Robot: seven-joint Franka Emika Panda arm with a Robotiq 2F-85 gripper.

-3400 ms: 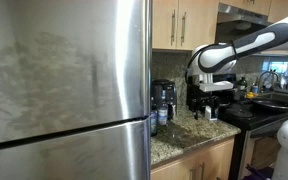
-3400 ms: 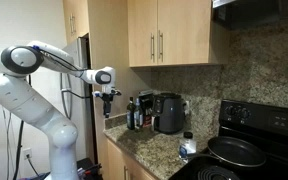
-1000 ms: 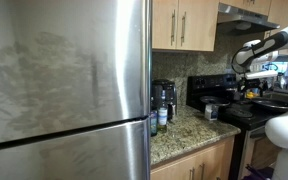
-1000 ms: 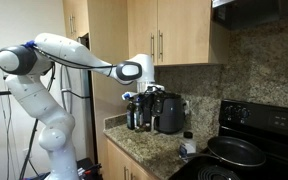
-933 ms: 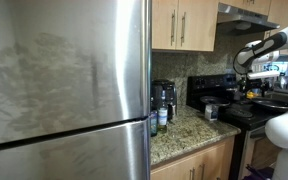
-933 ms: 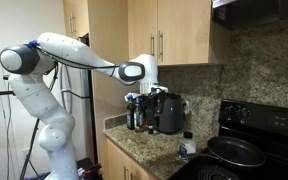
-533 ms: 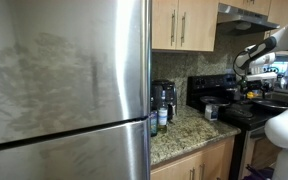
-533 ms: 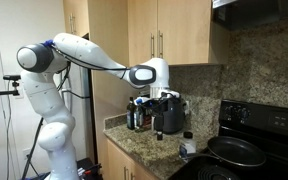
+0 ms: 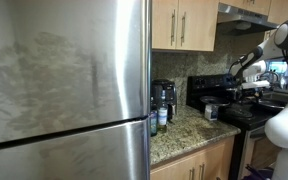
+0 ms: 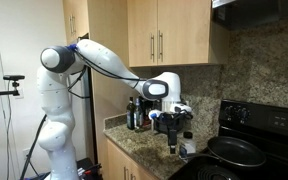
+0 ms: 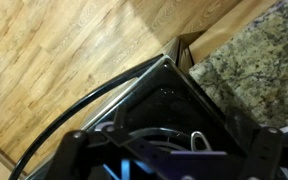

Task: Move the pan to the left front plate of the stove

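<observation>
The black stove [image 10: 269, 125] with its raised back panel stands at the right end of the granite counter; it also shows in an exterior view [image 9: 252, 112]. A dark round pan [image 10: 236, 151] sits on its cooktop. My gripper [image 10: 173, 142] hangs fingers down over the stove, just left of the pan and above it, and holds nothing. It shows small at the right in an exterior view [image 9: 246, 88]. In the wrist view the gripper [image 11: 172, 160] has its jaws spread wide over the stove's dark glossy corner [image 11: 164, 100].
A black coffee maker [image 10: 160, 112] and bottles [image 10: 134, 113] stand behind the gripper. A small container [image 10: 188, 148] sits on the counter by the pan. A steel fridge [image 9: 64, 90] fills one view. Cabinets [image 10: 169, 35] hang overhead. Wooden floor [image 11: 54, 50] lies below.
My arm has swung along the counter towards the stove and lowered. The gripper now hangs in front of the coffee maker, closer to the pan. The pan has not moved.
</observation>
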